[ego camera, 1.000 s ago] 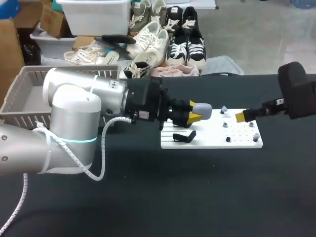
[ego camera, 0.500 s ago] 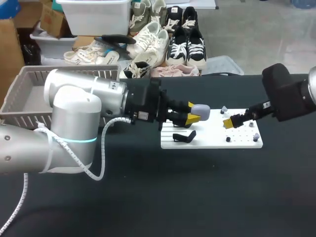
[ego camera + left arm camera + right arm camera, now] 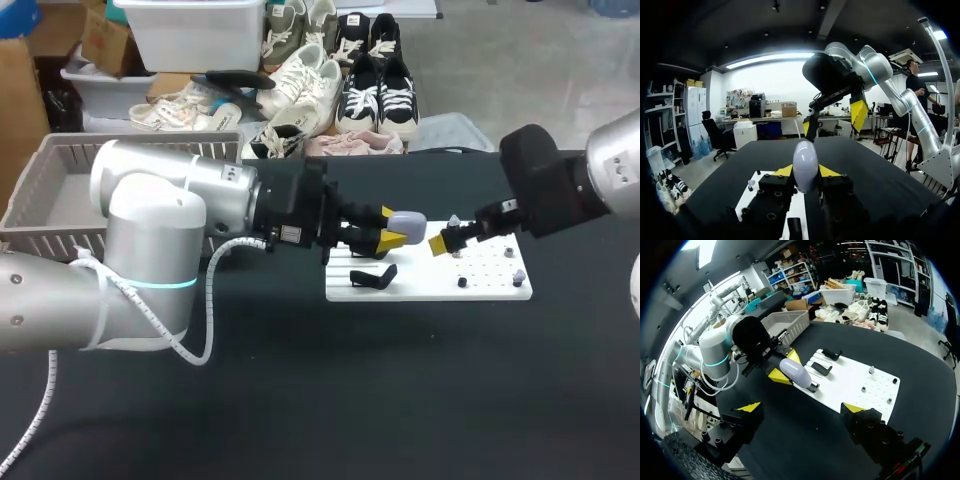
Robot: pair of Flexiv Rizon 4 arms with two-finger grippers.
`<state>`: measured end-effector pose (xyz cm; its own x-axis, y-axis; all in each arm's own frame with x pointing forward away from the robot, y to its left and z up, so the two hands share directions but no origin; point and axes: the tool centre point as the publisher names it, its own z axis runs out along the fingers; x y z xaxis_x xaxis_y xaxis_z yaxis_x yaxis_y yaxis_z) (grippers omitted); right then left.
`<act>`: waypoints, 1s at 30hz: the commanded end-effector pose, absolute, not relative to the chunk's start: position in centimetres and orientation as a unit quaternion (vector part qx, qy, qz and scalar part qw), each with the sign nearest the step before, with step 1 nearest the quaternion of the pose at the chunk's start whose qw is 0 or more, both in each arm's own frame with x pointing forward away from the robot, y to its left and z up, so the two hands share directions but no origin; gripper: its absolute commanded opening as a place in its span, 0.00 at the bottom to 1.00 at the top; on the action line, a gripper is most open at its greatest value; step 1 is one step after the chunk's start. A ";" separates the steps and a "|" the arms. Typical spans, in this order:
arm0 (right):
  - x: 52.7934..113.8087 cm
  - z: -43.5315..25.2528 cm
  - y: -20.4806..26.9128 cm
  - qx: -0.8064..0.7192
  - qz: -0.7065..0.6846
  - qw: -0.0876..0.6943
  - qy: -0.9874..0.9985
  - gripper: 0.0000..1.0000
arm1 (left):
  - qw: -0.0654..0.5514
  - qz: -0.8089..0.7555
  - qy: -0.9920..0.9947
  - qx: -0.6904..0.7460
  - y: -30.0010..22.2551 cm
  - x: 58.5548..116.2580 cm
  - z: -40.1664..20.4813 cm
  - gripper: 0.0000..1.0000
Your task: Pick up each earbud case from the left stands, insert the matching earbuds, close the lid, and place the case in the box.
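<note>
My left gripper (image 3: 388, 234) is shut on a pale lavender earbud case (image 3: 406, 225), held closed above the left part of the white board (image 3: 495, 290). In the left wrist view the case (image 3: 805, 165) stands between the yellow fingertips (image 3: 828, 171). My right gripper (image 3: 443, 242) is open just to the right of the case, over the board's pegged area. Its wide-apart tips (image 3: 802, 408) frame the case (image 3: 795, 372) ahead. Small earbuds (image 3: 453, 221) sit on the board's right half; a black stand (image 3: 372, 276) lies on its left.
A grey slatted basket (image 3: 45, 225) stands at the table's far left, behind my left arm. The dark tabletop (image 3: 400, 390) in front of the board is bare. More small pieces (image 3: 518, 275) sit near the board's right edge.
My right arm has swung left over the board, bringing its open gripper close to the held case. The left arm and the case have stayed nearly still.
</note>
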<state>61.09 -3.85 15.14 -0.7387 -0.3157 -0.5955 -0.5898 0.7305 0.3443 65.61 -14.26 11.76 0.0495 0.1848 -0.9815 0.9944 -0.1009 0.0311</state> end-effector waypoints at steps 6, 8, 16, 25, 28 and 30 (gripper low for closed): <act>62.7 14.3 -2.8 -0.247 0.259 0.247 0.901 1.00 | 0.435 -0.465 0.509 0.579 -14.3 65.8 11.7 0.00; 62.9 14.2 -2.6 -0.246 0.259 0.246 0.901 1.00 | 0.435 -0.465 0.509 0.579 -14.3 65.8 11.7 0.00; 63.9 13.8 -2.1 -0.245 0.257 0.239 0.904 1.00 | 0.435 -0.465 0.509 0.579 -14.3 65.8 11.7 0.00; 64.9 12.9 -2.1 -0.240 0.253 0.231 0.908 1.00 | 0.435 -0.465 0.509 0.579 -14.3 65.8 11.7 0.00; 65.1 12.8 -2.1 -0.238 0.252 0.231 0.909 1.00 | 0.435 -0.465 0.509 0.579 -14.3 65.8 11.7 0.00; 65.2 12.7 -2.1 -0.238 0.251 0.230 0.910 1.00 | 0.435 -0.465 0.509 0.579 -14.3 65.8 11.7 0.00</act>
<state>64.84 -2.27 12.80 -0.7792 -0.3155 -0.5416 -0.5482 0.7619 0.3448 65.61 -14.27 11.76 0.0494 0.1850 -0.9815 0.9944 -0.1010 0.0310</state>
